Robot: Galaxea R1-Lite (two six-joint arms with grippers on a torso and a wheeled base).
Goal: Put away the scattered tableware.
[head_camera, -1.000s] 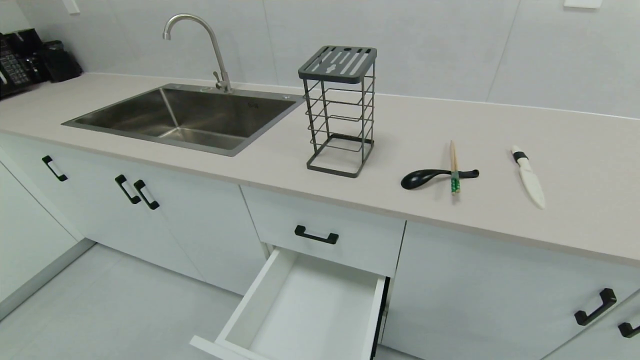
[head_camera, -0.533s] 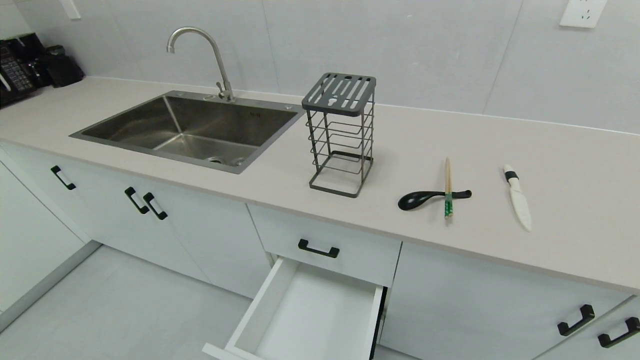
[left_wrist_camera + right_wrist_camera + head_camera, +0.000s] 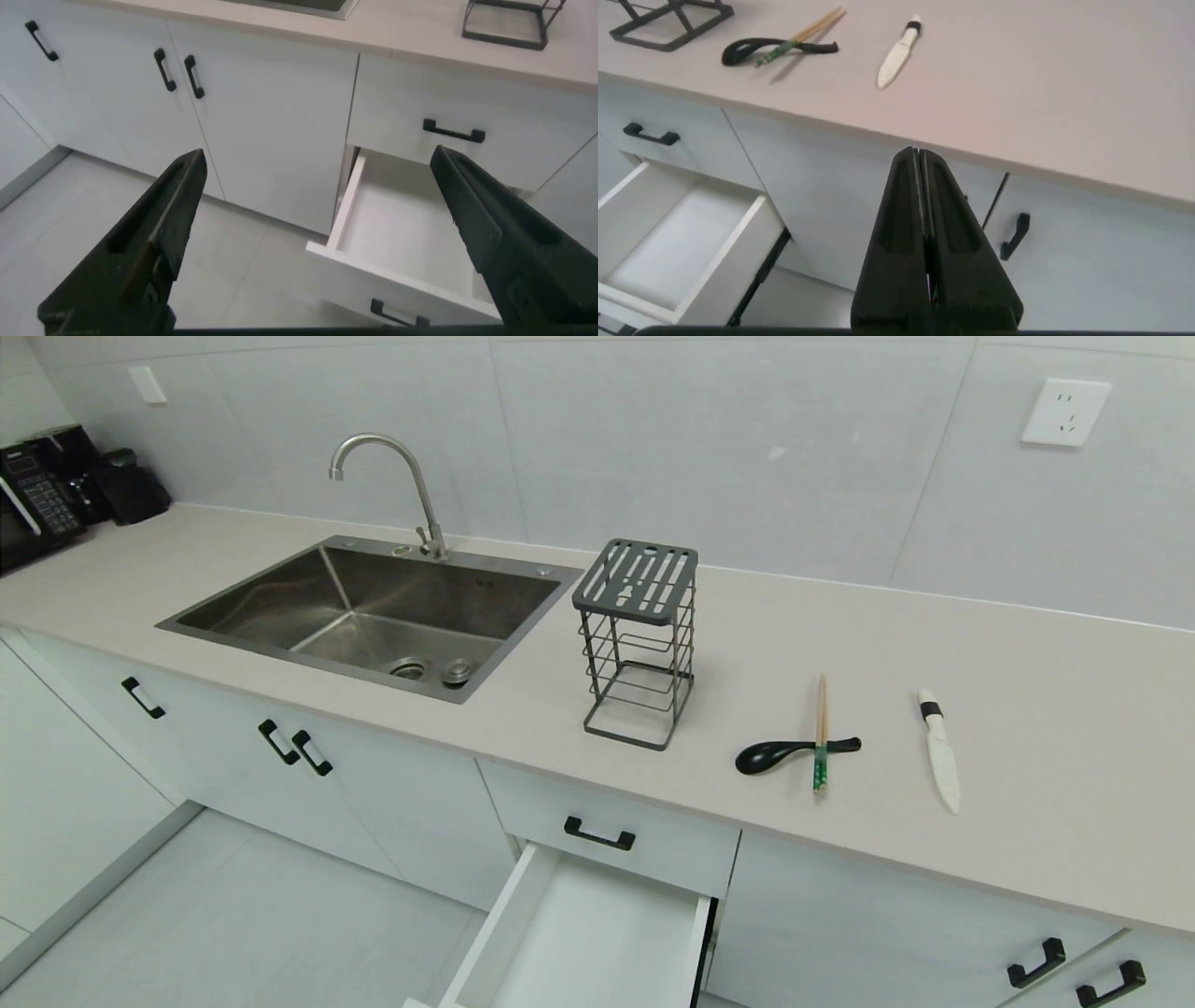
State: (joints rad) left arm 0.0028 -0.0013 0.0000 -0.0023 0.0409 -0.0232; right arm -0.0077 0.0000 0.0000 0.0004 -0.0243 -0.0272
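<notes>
The pale beige stone worktop (image 3: 840,616) runs the length of the wall and carries all loose tableware toward the robot's right. A stainless steel sink (image 3: 308,658) is set into it at the left. A white drawer (image 3: 504,915) stands pulled out below the front edge. A dark grey wire rack with a slotted top (image 3: 639,644) stands upright between the sink and the tableware. The left end effector (image 3: 316,187) hangs low before the cabinet fronts with its fingers wide apart and nothing between them. The right end effector (image 3: 918,163) hangs before the cabinets below the tableware, fingers pressed together and empty. A white knife with a black band (image 3: 938,751) lies flat, apart from the rest and farthest right. A black spoon (image 3: 784,754) lies just left of it. A pair of wooden chopsticks with green ends (image 3: 821,733) lies across the spoon's handle. Nothing has yet been put away. Risk, as judged: lifting the spoon first would tip the chopsticks and could roll them toward the edge. The thin chopsticks and flat knife offer little to pinch and may skid. An arm rising from below could strike the worktop's edge or the open drawer. No writing is legible; a mark on the sink's rear wall is too small to read.
</notes>
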